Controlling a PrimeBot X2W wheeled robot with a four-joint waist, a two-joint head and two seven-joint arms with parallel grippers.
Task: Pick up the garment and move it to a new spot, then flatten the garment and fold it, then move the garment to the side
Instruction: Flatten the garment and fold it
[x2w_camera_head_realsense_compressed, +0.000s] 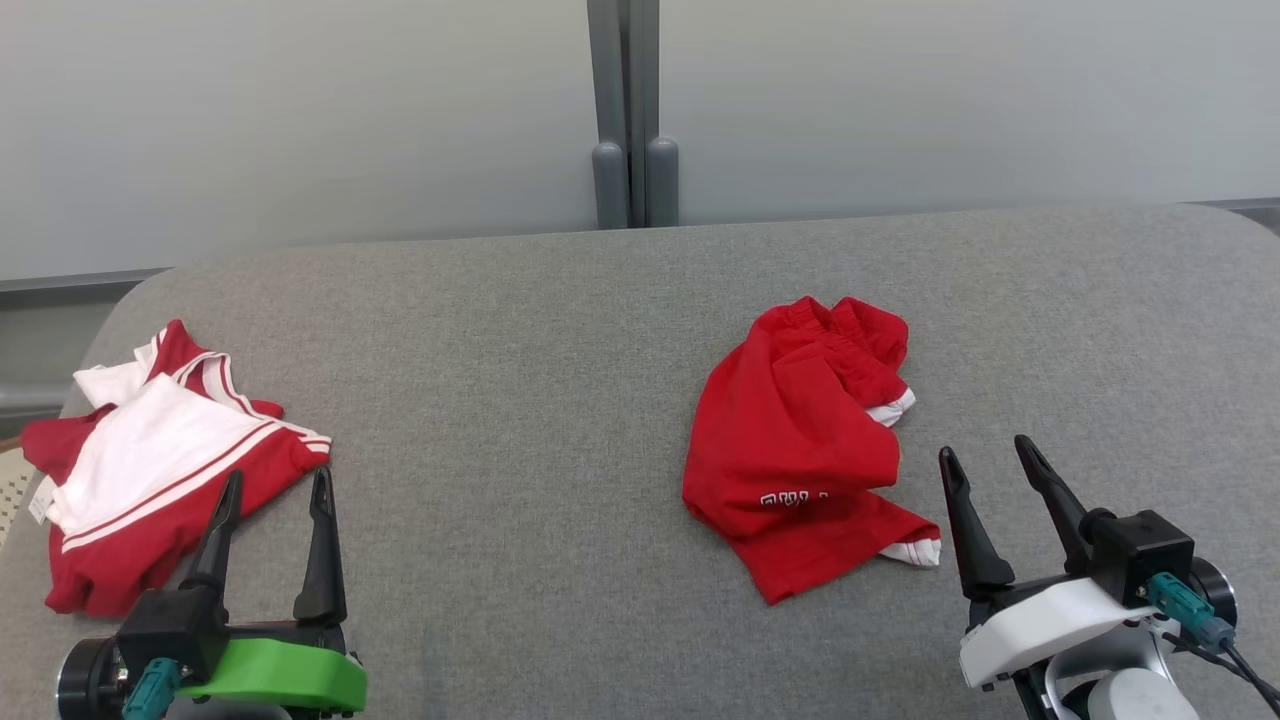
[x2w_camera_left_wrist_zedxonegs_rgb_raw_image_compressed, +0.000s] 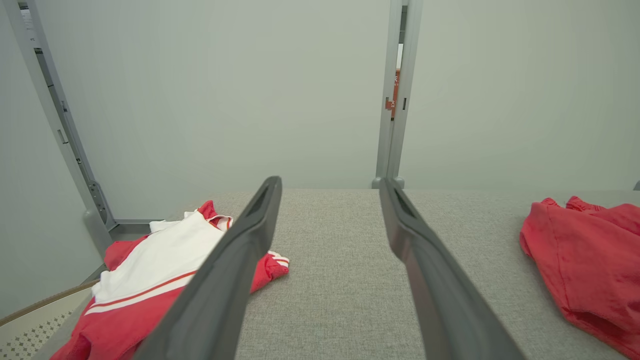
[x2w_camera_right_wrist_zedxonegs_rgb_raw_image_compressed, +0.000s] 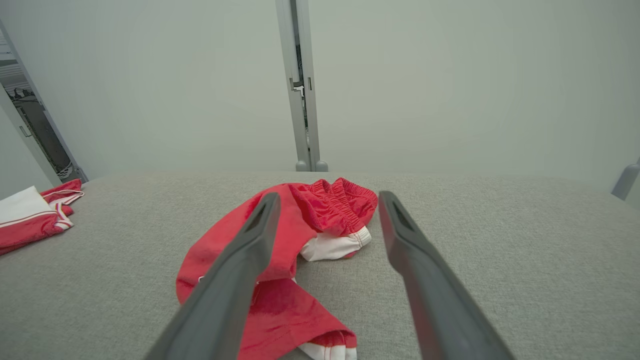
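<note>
Two garments lie on the grey table (x2w_camera_head_realsense_compressed: 560, 350): a red-and-white top (x2w_camera_head_realsense_compressed: 150, 460) at its left edge, and red shorts (x2w_camera_head_realsense_compressed: 790, 440) crumpled right of centre, well apart from it. The shorts look like the piece to pick up; the top seems set aside, though that is a guess. To lift well, I'd pinch the bunched waistband at the far end rather than a loose leg hem, so the whole piece rises without dragging. The right hand (x2w_camera_head_realsense_compressed: 984, 448) hovers just beside the shorts' near hem, fingers spread wide, empty and touching nothing. The left hand (x2w_camera_head_realsense_compressed: 277, 475) is equally wide and empty, its fingers at the top's edge. It isn't touching the cloth.
</note>
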